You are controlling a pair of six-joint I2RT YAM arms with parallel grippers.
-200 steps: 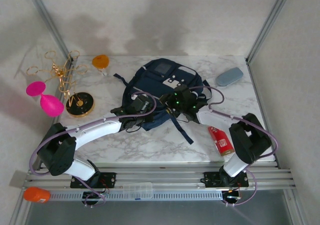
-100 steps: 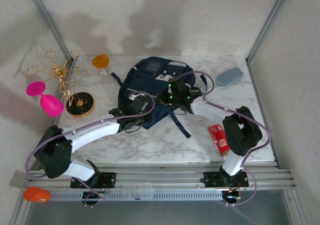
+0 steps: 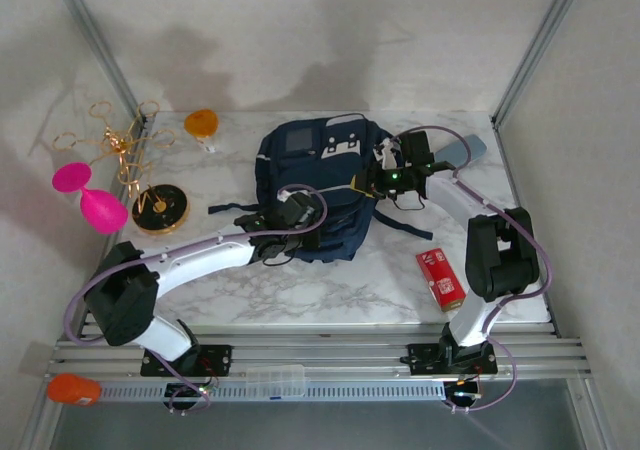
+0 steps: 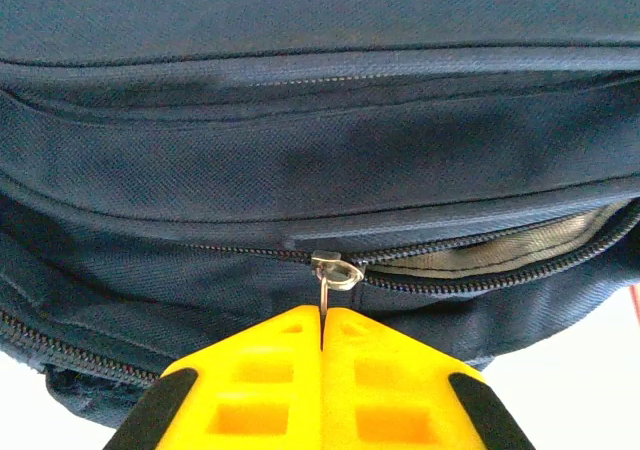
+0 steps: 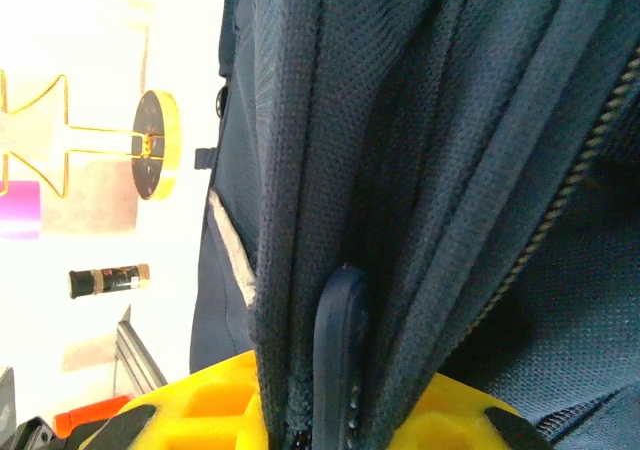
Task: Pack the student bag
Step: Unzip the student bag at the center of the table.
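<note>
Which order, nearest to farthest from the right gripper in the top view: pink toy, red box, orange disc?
Measured from the right gripper, which is on the bag's right side:
1. Red box, near right of the table.
2. Orange disc, far left corner.
3. Pink toy, leftmost of all.

White marble table (image 3: 300, 290), pale grey walls (image 3: 330, 30)

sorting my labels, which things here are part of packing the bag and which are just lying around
In the job: student bag, its zipper pull, left gripper, right gripper.
Lying about, for now: red carton, grey pouch, black-gold disc, gold wire stand.
</note>
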